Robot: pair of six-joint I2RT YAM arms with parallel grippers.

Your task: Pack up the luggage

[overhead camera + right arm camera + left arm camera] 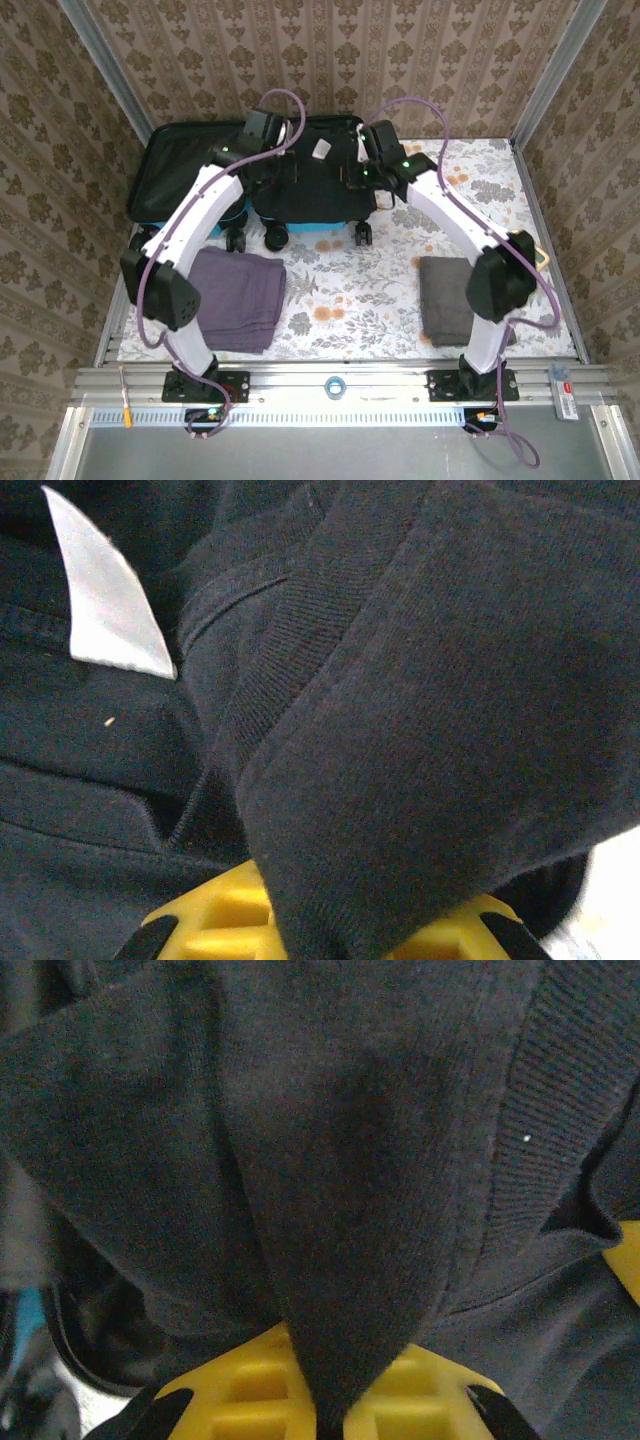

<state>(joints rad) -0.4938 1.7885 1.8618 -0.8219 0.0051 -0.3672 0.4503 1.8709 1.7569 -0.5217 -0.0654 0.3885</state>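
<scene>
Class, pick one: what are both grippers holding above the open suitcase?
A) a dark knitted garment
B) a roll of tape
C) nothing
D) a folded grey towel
A: the wrist views show the dark knitted garment pinched in the left gripper and the right gripper.

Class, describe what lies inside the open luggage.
A dark knit garment with a white label, pinched by the left gripper and the right gripper. It covers the luggage floor beneath, so anything under it is hidden.

Dark garment (350, 1160) drapes over the left jaws, tips buried; same story at the right jaws. Overhead, the left arm covers the middle of the luggage (180, 170), the right arm only its right edge.
</scene>
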